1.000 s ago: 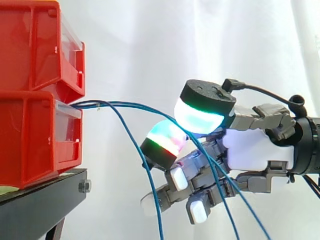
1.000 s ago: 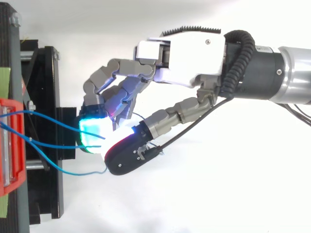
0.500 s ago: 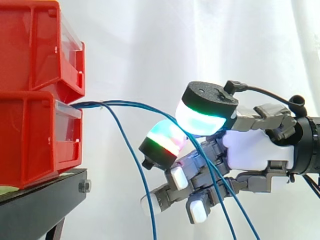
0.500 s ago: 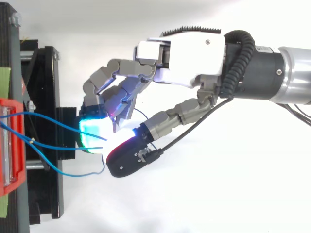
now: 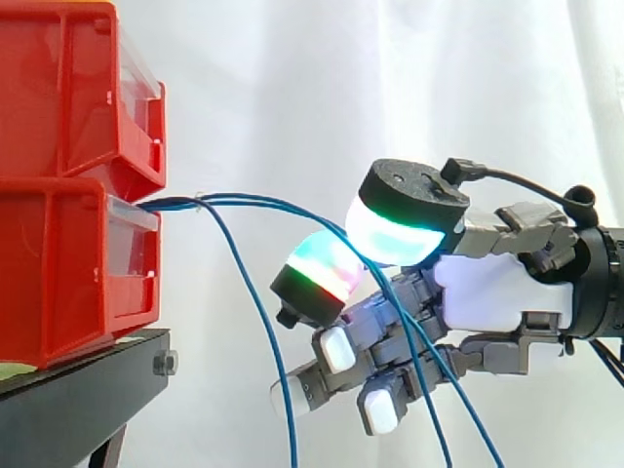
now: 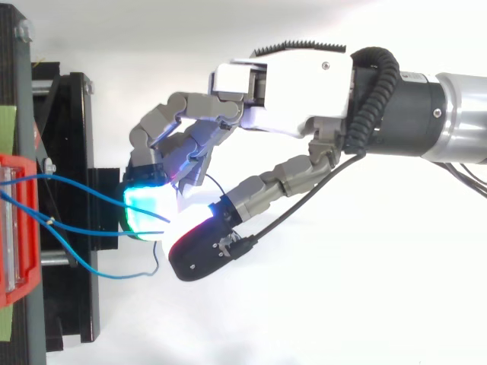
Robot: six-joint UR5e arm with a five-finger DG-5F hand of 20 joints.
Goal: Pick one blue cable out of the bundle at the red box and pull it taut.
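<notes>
Hand has two blue cables between curled pads at frame centre. The cables are running slack from red box at left. Next move: shifting the cables between the pads to single one out.

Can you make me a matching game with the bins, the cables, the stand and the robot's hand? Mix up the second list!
1 bins
2 cables
3 stand
4 hand

A black, underneath the bins
B reaching in from the right, fingers with two cables between them
C red, stacked at the left
D blue, coming out of the bins' front

Pairs: 1-C, 2-D, 3-A, 4-B
</notes>
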